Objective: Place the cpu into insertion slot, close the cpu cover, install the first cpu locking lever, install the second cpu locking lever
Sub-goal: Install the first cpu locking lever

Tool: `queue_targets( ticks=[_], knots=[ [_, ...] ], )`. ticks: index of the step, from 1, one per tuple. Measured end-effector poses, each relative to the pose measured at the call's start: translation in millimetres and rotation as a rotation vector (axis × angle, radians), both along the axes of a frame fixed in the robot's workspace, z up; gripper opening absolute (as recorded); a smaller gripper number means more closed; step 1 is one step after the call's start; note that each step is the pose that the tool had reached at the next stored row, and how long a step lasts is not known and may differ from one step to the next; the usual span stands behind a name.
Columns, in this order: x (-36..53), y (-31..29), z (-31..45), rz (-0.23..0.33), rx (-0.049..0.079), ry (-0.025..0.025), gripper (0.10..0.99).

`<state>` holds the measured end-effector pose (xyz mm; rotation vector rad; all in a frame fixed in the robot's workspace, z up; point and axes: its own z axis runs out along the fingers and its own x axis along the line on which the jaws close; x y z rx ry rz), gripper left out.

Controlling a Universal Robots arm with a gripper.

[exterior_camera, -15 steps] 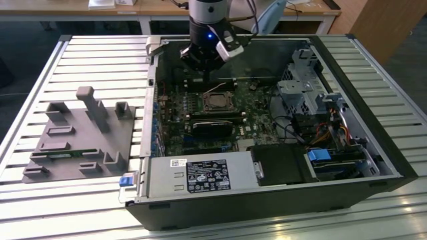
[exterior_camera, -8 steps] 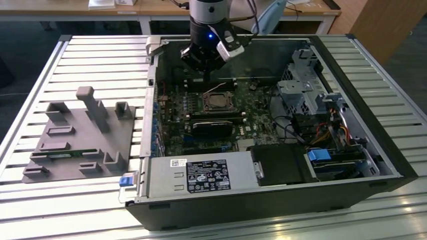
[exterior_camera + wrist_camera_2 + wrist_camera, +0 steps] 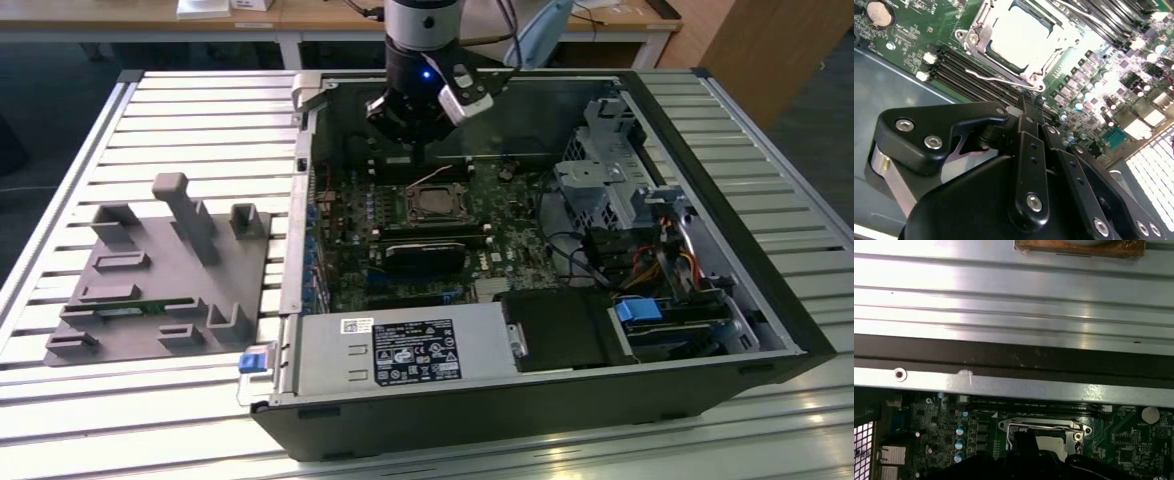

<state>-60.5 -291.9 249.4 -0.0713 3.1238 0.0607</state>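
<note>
The cpu [image 3: 1019,35], with its dull silver top, lies in the insertion slot [image 3: 434,204] on the green board inside the open case. The silvery cpu cover [image 3: 977,31] lies flat as a frame around the chip. A thin wire locking lever [image 3: 996,78] runs along the socket's side by the memory slots. My gripper [image 3: 1025,107] hangs just above that side of the socket, fingers shut together with nothing visibly between them, tips close to the lever's end. In the exterior view the gripper [image 3: 422,152] is over the socket's far edge. The first wrist view shows the cpu [image 3: 1054,442] behind the gripper [image 3: 1024,442].
Long black memory slots [image 3: 951,70] lie beside the socket. The case's far wall [image 3: 1014,385] stands close behind the gripper. A drive cage [image 3: 607,180] and cables [image 3: 641,262] fill the exterior view's right, a power supply [image 3: 400,350] the front. A grey fixture block [image 3: 160,270] sits outside the case.
</note>
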Motion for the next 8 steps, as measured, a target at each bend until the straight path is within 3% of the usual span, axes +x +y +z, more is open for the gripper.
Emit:
queue_targets(
  ticks=[2,4,8],
  knots=[
    [0.4,-0.1,-1.2,0.000,0.005,0.0003,0.106],
    [0.6,0.0,-2.6,0.000,0.019,0.0000,0.106],
    [1.9,0.0,-6.6,0.000,0.019,0.0001,0.106]
  ],
)
